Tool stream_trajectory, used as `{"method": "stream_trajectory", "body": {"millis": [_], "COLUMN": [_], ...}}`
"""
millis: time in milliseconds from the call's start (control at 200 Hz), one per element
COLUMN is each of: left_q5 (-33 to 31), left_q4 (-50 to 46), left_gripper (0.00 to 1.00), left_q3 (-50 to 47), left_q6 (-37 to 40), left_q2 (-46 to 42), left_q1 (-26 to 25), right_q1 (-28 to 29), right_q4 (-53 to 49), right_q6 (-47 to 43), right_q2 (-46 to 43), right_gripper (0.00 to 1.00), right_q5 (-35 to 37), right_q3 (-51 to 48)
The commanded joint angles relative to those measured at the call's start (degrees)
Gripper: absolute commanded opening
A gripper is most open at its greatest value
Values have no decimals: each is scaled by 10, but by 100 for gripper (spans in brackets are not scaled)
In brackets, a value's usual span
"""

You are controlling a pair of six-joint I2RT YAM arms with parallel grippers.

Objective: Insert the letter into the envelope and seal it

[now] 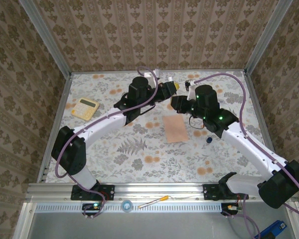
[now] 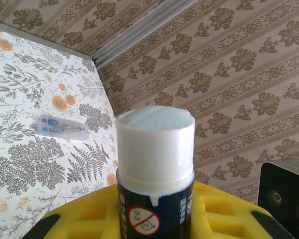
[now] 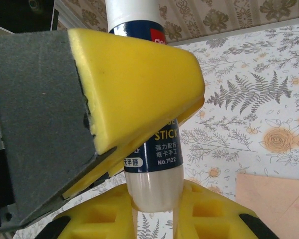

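A floral-printed table (image 1: 139, 159) is enclosed by damask-papered walls (image 1: 154, 35). The left arm (image 1: 102, 124) and right arm (image 1: 249, 144), both white, are bent inward toward 12 o'clock. The flat salmon-pink envelope (image 1: 176, 128) is laid at centre, at 6 o'clock from the meeting grippers, where a cylindrical blue glue stick (image 2: 154, 149) is clamped by the yellow foam fingers of both the left gripper (image 2: 154, 215) and right gripper (image 3: 153, 213).
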Motion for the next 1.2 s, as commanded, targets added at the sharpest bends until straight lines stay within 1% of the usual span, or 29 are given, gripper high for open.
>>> {"method": "stream_trajectory", "body": {"millis": [0,85,155,275,380,430,480,490,515,625,800,860,980,1195], "left_q5": [52,78,101,129,150,165,169,183,193,217,250,251,248,246], "left_q4": [3,38,61,73,76,88,111,118,136,212,336,363,375,368], "left_gripper": [3,3,3,3,3,3,4,4,4,4,5,5,5,5], "left_q3": [11,0,-6,-14,-15,-16,-20,-21,-23,-29,-19,-18,-15,-10], "left_q6": [14,9,1,20,34,32,23,21,12,-32,-119,-139,-151,-149], "left_q2": [-7,-9,-9,-22,-30,-29,-27,-26,-23,-5,39,51,62,67], "left_q1": [-39,-26,-12,6,19,26,31,33,35,42,41,40,39,38], "right_q1": [17,-9,-43,-128,-200,-222,-237,-239,-242,-242,-232,-225,-216,-202], "right_q4": [72,74,80,133,204,239,275,282,300,365,484,495,493,482], "right_q6": [1,21,43,111,181,210,236,241,251,278,339,338,325,313], "right_q2": [-4,-16,-27,-46,-47,-44,-41,-40,-39,-33,-1,5,7,20], "right_gripper": [21,23,27,41,56,63,66,67,67,72,70,70,69,58], "right_q5": [-30,-71,-130,-277,-430,-481,-514,-519,-531,-550,-559,-557,-550,-551], "right_q3": [18,7,-6,-42,-71,-81,-94,-96,-102,-124,-147,-146,-136,-119]}}
